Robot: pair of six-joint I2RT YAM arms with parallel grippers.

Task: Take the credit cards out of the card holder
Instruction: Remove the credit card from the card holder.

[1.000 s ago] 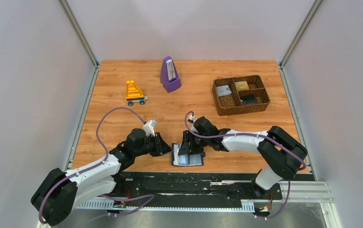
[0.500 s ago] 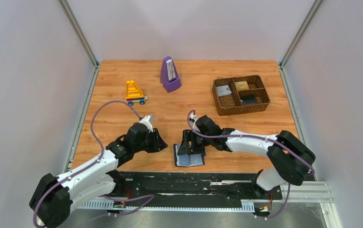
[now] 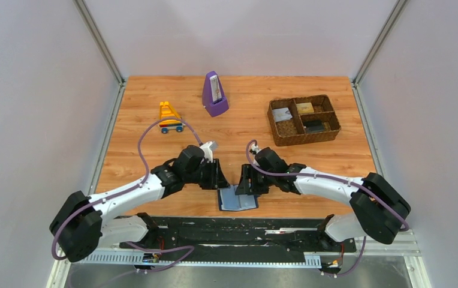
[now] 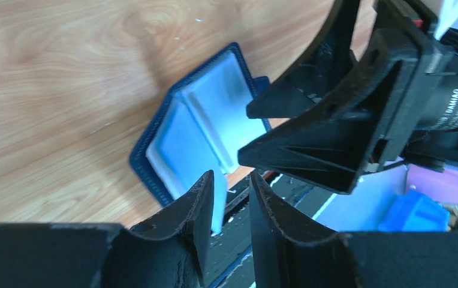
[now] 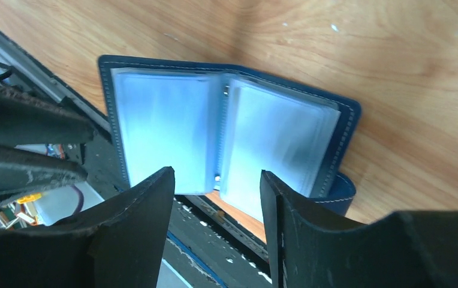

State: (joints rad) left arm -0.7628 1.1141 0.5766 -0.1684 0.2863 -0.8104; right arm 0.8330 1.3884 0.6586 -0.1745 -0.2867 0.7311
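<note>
Top external view, so here's where it stands. The left fingers (image 3: 220,179) hang at about 10 o'clock of the card holder (image 3: 238,201), close to it. Going by the left wrist view, they're set to a narrow gap with nothing in it. The holder lies open and flat at 6 o'clock on the counter (image 3: 154,114), right on the near edge, between the two arms. The right fingers (image 3: 242,182) sit at its 12 o'clock, spread fairly wide and empty, hovering over the pages without gripping them.

Way over at 2 o'clock there's a woven basket (image 3: 273,123), and a dark card (image 3: 314,126) lies in its near-right compartment. My guess is that's one of the credit cards already out, so the job's at least partly done.

As for the holder itself, it has a dark stitched cover and pale blue-grey see-through sleeves. The two pages facing up look blank to me, no dark card showing in them. Can't tell if anything's tucked in the pages underneath, so flipping through is probably what's left.
</note>
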